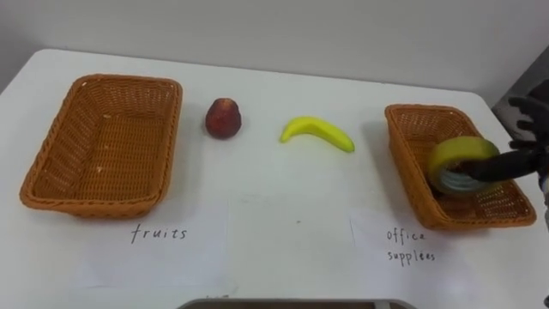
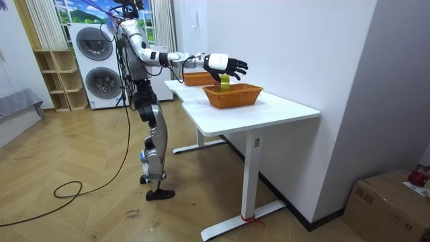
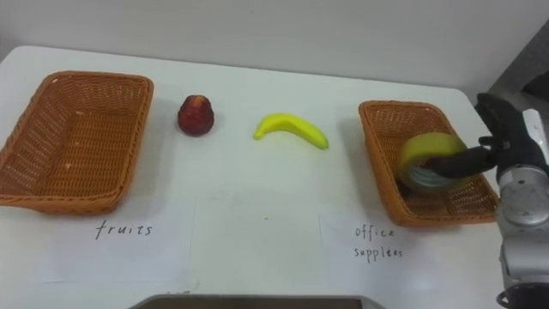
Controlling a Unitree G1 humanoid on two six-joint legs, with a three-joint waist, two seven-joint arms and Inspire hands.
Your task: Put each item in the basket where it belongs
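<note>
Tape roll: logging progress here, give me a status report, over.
Right hand hooked into tape roll, over office basket. Red fruit and banana on table, not yet in fruits basket. Nothing in the way.

You're working in soft, even light from above, and the white counter (image 1: 257, 215) reads bright all across. Shadows are faint and close: a thin one under the banana (image 1: 317, 133), a darker one inside the right basket (image 1: 412, 163) beneath the tape roll (image 1: 459, 159)
</note>
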